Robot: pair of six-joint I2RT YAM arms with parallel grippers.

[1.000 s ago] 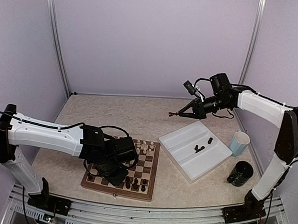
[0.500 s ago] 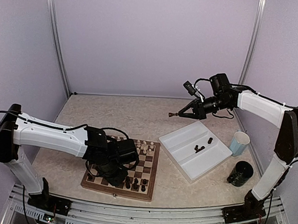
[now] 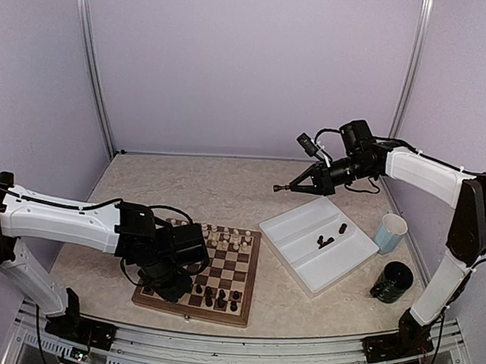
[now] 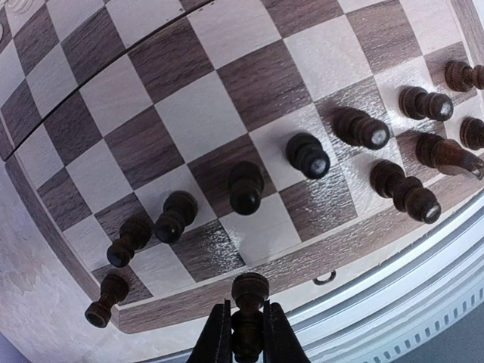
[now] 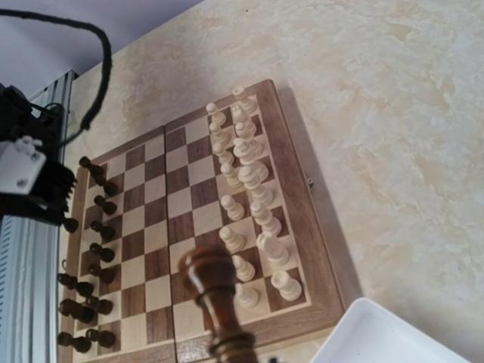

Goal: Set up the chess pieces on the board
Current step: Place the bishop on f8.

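Left fingers (image 4: pixel 215 344) clamp a pawn (image 4: pixel 249 291); right fingers (image 3: pixel 307 179), mostly cropped, grip a dark piece (image 5: pixel 215 299).

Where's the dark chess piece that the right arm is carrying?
Top view, right of centre: the dark piece is pinched in the right gripper, in mid-air beyond the far-left edge of the white tray.

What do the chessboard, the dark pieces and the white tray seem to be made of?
The board looks like wood: grain lines run through light and dark squares, with a soft sheen, perhaps varnish. The dark pieces look like turned wood, stained dark brown, with glossy highlights on their heads. The tray seems smooth white plastic, but from this distance I cannot be sure.
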